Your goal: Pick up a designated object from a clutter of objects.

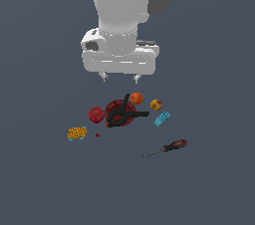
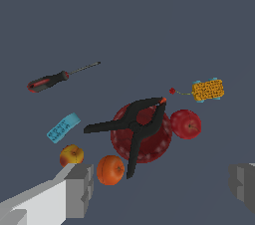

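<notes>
Tabletop [image 1: 214,189]: lying bare and dark grey.
Hand [image 1: 119,77]: hovering wide open above the red disc [image 1: 118,111].
Toy block [image 1: 77,133]: sitting beside the disc, not yet grasped.
Progress: pickup remaining.

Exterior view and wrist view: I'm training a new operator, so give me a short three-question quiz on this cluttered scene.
1. True or false: the gripper holds the small yellow-orange studded toy block with cyan wheels.
2. Which item lies across the dark red disc? A) black clamp B) red-and-black-handled screwdriver C) plain cyan brick
3. In the exterior view, which round thing lies nearest the toy block: the red ball, the orange ball or the yellow-red ball?

Key
1. False: the jaws are open above the clutter, with nothing between them.
2. A.
3. The red ball.
</notes>
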You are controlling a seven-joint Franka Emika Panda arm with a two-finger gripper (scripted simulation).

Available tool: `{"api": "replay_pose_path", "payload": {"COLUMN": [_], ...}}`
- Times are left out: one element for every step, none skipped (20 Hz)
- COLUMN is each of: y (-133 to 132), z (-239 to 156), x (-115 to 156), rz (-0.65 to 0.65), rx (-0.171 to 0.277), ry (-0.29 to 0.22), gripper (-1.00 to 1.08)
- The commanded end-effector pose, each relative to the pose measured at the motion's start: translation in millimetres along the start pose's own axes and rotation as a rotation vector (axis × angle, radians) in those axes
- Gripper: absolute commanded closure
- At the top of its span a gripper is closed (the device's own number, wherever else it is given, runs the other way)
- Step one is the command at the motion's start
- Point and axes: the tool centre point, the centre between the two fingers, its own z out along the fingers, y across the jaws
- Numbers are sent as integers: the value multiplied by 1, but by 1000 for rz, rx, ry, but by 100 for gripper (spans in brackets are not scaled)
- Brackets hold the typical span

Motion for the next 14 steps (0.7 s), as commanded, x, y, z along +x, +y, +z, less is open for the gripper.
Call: {"api": "replay_pose_path", "payload": {"y": [0,0,2,4,6,10,14,17,19,20,20,20,20,20], "z": [0,0,1,3,5,8,11,14,15,16,16,16,16,16], "x": [0,0,0,0,-1,-1,-2,-3,-3,-4,-4,-4,-4,-4], "rz": [0,0,1,3,5,6,8,8,7,5,3,2,1,3], "rx": [0,0,0,0,0,0,-1,-1,-1,-1,-2,-2,-2,-2], "ry": [0,-1,-3,-6,-11,-17,-24,-29,-33,-36,-37,-38,-37,-36], "gripper": [-92,-92,-92,-92,-92,-92,-92,-92,-92,-92,-92,-92,-92,-92]}}
